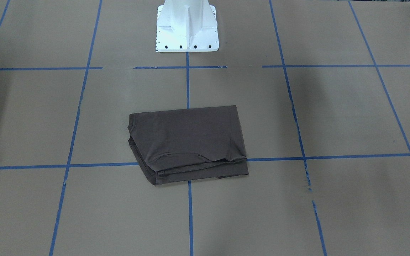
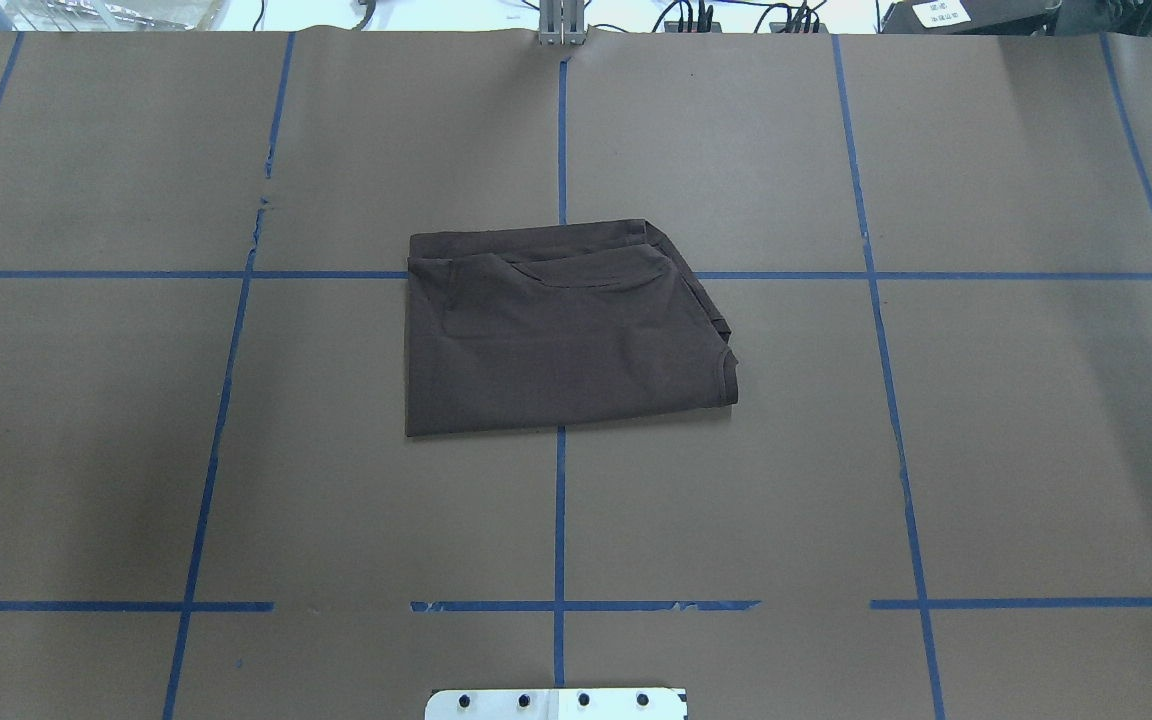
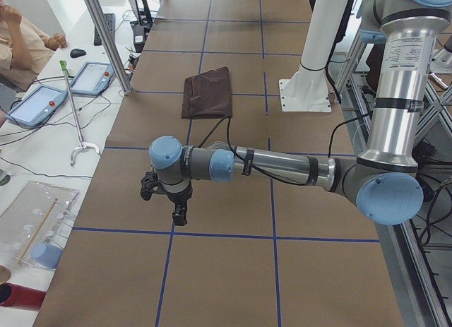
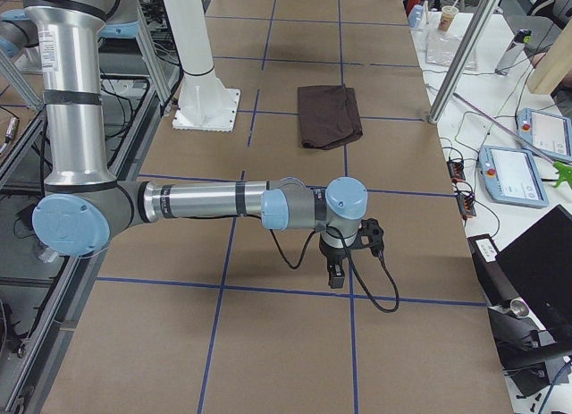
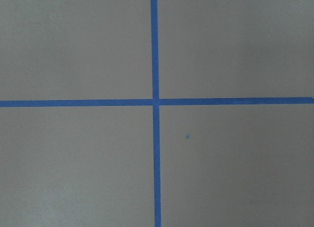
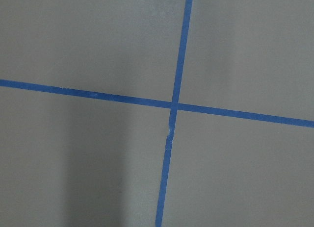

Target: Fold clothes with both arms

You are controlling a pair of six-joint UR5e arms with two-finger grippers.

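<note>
**T-shirt [image 2: 561,335] folded mid-tabletop, both hands well away from it**

The tabletop [image 2: 936,450] is covered in plain brown paper, marked into large squares by blue tape lines [image 2: 560,520]. A white pedestal base [image 1: 187,26] stands at the robot's edge. Along the far side run desks with cables and teach pendants [image 3: 35,104], and a seated person [image 3: 18,37] shows in the exterior left view.

The dark brown-grey T-shirt lies flat as a rough rectangle of several layers, straight out from the pedestal, over a crossing of tape lines.

The left hand [image 3: 179,217] hangs pointing down over the tabletop's left end, well apart from the shirt. The right hand [image 4: 335,276] does the same at the opposite end. Whether either hand is open or closed cannot be told from these side views. Each wrist camera shows only paper and a tape crossing.
</note>
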